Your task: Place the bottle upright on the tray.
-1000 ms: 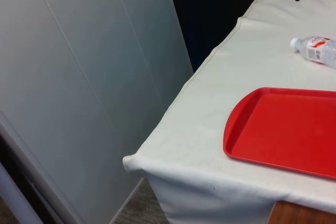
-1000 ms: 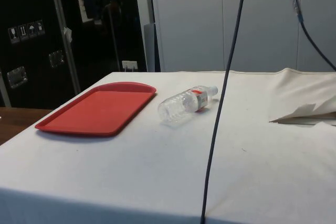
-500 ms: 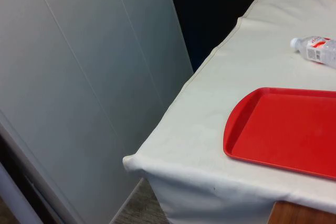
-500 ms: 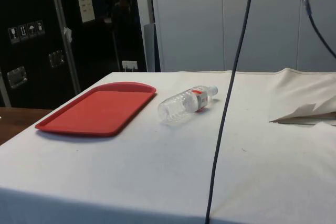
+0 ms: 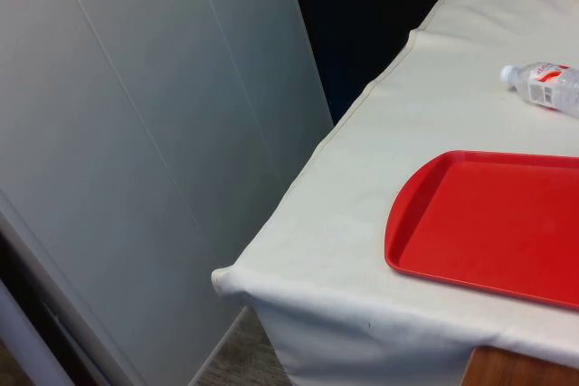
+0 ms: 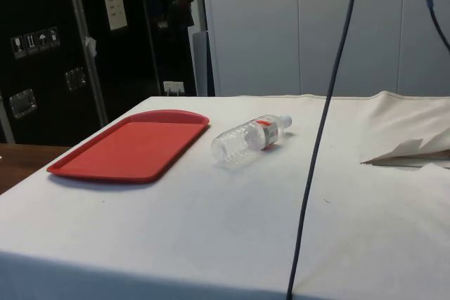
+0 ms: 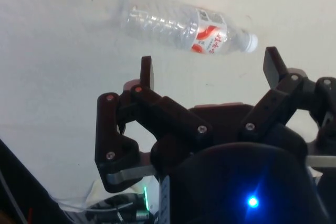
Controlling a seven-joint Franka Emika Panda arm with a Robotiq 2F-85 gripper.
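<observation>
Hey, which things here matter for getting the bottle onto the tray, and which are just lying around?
For the job:
- bottle, lying on its side on the cloth
- red tray, bare
- pincer, open above the bottle

Just there:
- hanging black cable
- folded cloth

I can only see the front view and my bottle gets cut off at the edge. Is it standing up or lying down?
Observer: Lying down. In the side view the whole bottle rests on its side on the white cloth, beside the red tray but not touching it.
Operator: Is anything on the tray where I can't see?
Observer: No, the side view takes in the whole tray and nothing sits on it.
Operator: Where's the gripper?
Observer: In the wrist view the gripper hangs above the bottle with its fingers spread open, holding nothing.
</observation>
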